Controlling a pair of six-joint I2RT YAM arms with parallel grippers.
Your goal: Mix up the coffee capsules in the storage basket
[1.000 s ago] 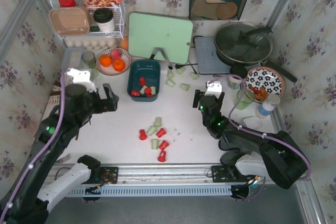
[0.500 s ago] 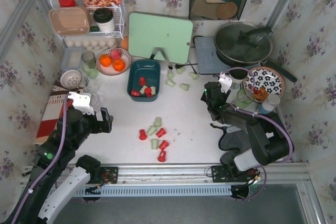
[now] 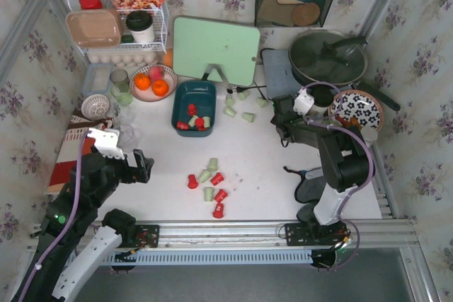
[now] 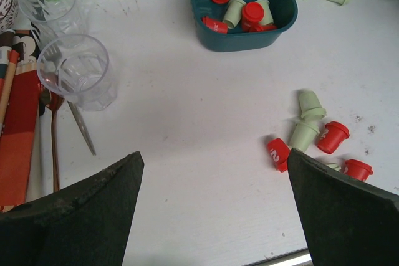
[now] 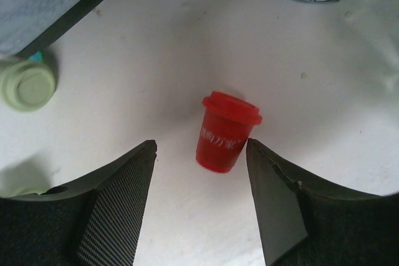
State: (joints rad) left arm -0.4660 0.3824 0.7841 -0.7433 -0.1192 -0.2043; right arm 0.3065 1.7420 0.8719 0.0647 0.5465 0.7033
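1. Small walled-in corner, flowery wallpaper on three sides. The white surface (image 3: 163, 132) fills the middle, with a metal rail (image 3: 226, 235) along the near edge.
2. Headcount first. There's one dark teal storage basket (image 3: 195, 92), back-centre, just in front of the pale green cutting board (image 3: 216, 47). The coffee capsules (image 4: 252, 14) inside are tumbled together. I count three red and two pale green for sure, plus a sliver of red I can't sort out.
3. Mid-surface there's a loose cluster (image 3: 217, 178) of seven: four red, three green, some touching each other.
4. About five green strays (image 3: 248, 117) are scattered just right of the basket, near the foot of the board.
5. Room to move: the widest open stretch runs between the basket and that cluster, and leftward from there.
6. The left edge is busy, with two clear glasses (image 4: 78, 73), a spoon (image 4: 53, 123) and a striped cloth (image 4: 19, 129). The right edge has a patterned plate (image 3: 356, 109), with a lidded pan (image 3: 327, 58) behind it.
7. The left tool (image 3: 141, 164) is spread as wide as it goes, nothing in it. It hangs over the near-left of the surface, well apart from any capsule.
8. The right tool (image 5: 201, 144) is partway apart, fingers either side of a single red capsule (image 5: 225, 135) on the surface. There's a clear gap on one side. The other finger is just beside it, and I can't tell if it touches.
9. A green capsule (image 5: 26, 84) sits off to one side of the right tool, apart from it.
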